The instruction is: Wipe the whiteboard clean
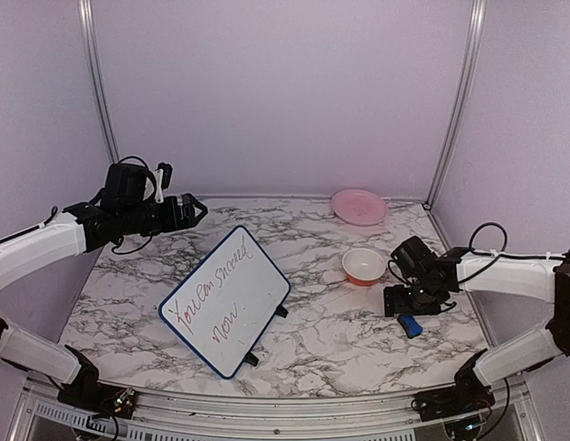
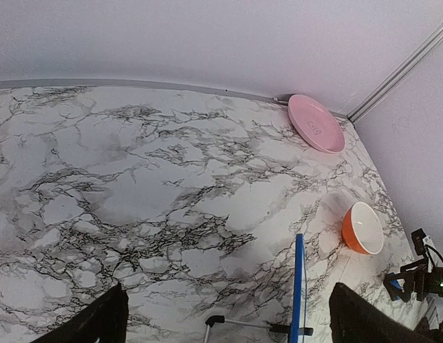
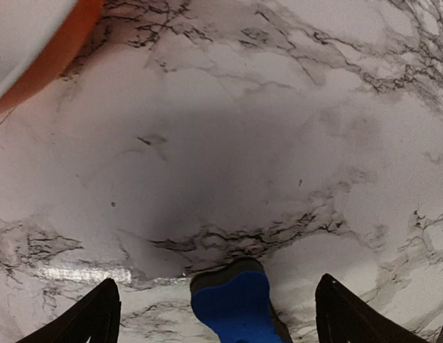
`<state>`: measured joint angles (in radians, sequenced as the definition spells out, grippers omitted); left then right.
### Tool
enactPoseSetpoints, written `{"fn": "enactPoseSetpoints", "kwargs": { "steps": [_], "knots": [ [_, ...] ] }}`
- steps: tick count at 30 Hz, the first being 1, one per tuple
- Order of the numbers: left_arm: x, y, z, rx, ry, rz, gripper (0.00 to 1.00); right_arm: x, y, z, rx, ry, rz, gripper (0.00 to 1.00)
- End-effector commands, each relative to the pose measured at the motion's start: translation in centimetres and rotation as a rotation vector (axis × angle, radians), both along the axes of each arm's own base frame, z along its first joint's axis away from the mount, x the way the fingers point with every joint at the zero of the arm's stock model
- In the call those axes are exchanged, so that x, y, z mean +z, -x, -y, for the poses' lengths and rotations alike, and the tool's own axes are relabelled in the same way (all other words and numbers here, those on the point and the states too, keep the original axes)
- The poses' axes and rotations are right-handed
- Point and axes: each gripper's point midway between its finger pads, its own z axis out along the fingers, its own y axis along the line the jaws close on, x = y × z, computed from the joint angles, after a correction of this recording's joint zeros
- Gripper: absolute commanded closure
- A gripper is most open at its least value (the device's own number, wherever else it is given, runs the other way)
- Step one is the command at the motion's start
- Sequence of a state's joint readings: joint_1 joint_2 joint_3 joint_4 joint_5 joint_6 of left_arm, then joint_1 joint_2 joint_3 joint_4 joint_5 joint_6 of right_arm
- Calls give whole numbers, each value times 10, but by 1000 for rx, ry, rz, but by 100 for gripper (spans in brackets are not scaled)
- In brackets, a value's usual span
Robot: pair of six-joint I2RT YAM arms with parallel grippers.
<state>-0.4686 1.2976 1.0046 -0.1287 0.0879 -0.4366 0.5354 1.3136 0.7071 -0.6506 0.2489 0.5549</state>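
The whiteboard (image 1: 228, 299) stands tilted on small black feet at the middle of the marble table, with red handwriting on it. Only its blue edge (image 2: 299, 286) and a foot show in the left wrist view. My left gripper (image 1: 195, 209) is open and empty, held high at the back left above the board; it also shows in the left wrist view (image 2: 229, 321). The small blue eraser (image 1: 410, 325) lies on the table at the right. My right gripper (image 1: 416, 309) is open and low over it, with the eraser (image 3: 237, 306) between the spread fingers, untouched.
An orange bowl (image 1: 364, 266) with a white inside stands just behind and left of the right gripper. A pink plate (image 1: 359, 206) lies at the back right against the wall. Lilac walls and metal posts close in the table.
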Motion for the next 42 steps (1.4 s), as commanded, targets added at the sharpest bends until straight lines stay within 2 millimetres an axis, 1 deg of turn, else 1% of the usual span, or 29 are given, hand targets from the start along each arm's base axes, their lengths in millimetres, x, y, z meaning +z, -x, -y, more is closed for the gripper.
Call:
{"fn": "enactPoseSetpoints", "kwargs": {
  "steps": [1, 4, 6, 8, 10, 12, 14, 18, 19, 21, 22, 23, 26, 28, 29, 32, 34, 36, 37, 39, 40, 42],
  "knots": [
    [6, -2, 2, -12, 19, 30, 1, -18, 6, 13, -74, -7, -39, 8],
    [5, -3, 2, -11, 22, 31, 1, -18, 9, 11, -76, -26, -48, 9],
    [5, -3, 2, -12, 24, 29, 1, -18, 11, 7, -64, -52, -59, 15],
    [5, -3, 3, -13, 26, 29, 1, -18, 15, 0, -46, -87, -75, 24],
    [5, -3, 2, -12, 27, 29, 1, -17, 18, -13, -18, -145, -78, 33],
    [5, -3, 2, -12, 27, 29, 1, -17, 24, -24, 17, -181, -83, 40],
    [5, -4, 2, -11, 30, 28, 1, -22, 29, -30, 53, -189, -106, 51],
    [4, -3, 4, -20, 38, 21, 1, -24, 30, -47, 125, -176, -111, 68],
    [4, -3, 4, -20, 40, 20, 1, -22, 31, -54, 156, -164, -108, 70],
    [5, -2, 4, -21, 43, 21, 1, -18, 28, -67, 214, -141, -96, 71],
    [4, -1, 4, -22, 44, 19, 1, -15, 27, -77, 255, -137, -87, 71],
    [5, 0, 4, -25, 46, 19, 1, -12, 25, -87, 297, -132, -77, 71],
    [0, 3, 5, -36, 41, -1, 1, -1, 20, -128, 453, -127, -35, 70],
    [-4, 5, 4, -42, 35, -13, 1, 0, 18, -155, 553, -140, -23, 68],
    [-6, 7, 4, -44, 30, -22, 1, -1, 18, -165, 592, -146, -27, 66],
    [-8, 10, 1, -42, 14, -33, 1, -3, 17, -188, 688, -148, -26, 62],
    [-8, 12, -2, -35, 6, -36, 1, -6, 16, -196, 732, -136, -22, 61],
    [-7, 15, -3, -32, 4, -36, 1, -9, 14, -199, 756, -123, -25, 60],
    [-7, 16, -4, -32, 3, -38, 1, -11, 18, -202, 776, -135, -42, 59],
    [-8, 17, -4, -35, 0, -44, 1, -12, 19, -203, 791, -128, -54, 53],
    [-8, 18, -4, -35, -2, -45, 1, -13, 19, -201, 788, -116, -58, 49],
    [-7, 19, -5, -37, -3, -46, 1, -11, 19, -198, 777, -111, -61, 46]
  ]
}}
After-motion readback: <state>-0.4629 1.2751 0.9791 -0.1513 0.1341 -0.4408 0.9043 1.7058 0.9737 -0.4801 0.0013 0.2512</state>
